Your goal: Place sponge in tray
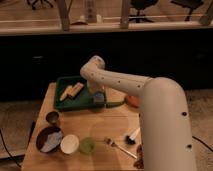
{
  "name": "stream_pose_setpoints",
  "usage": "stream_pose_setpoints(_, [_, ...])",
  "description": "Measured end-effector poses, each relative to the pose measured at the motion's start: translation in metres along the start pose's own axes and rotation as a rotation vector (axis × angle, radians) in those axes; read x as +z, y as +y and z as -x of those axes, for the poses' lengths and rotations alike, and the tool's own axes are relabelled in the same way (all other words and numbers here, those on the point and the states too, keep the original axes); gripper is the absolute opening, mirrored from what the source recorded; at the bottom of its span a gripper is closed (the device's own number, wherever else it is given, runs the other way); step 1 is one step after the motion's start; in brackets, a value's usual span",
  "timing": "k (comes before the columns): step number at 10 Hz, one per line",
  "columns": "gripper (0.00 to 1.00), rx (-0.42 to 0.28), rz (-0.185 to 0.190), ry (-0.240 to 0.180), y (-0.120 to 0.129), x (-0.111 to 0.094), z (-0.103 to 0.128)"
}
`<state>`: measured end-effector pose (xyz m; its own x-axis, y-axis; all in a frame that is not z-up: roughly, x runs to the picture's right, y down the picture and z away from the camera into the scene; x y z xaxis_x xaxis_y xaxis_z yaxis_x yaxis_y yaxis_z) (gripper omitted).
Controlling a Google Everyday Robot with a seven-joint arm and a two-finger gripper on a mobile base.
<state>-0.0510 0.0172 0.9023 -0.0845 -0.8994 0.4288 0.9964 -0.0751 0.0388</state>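
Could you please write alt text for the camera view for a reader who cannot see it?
A white robot arm reaches down to a dark green tray on a wooden table, its gripper over the tray with a pale blue-grey sponge at its tip. Tan sticks lie in the tray; a brown bowl sits nearer the camera.
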Motion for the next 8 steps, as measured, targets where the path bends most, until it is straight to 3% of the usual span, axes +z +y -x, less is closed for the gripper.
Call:
stream_pose_setpoints(5, [0.02, -0.029, -0.01, 0.0, -0.013, -0.001, -0.004])
stream_pose_setpoints(8, [0.26, -0.05, -0.039, -0.001, -0.021, -0.003, -0.005])
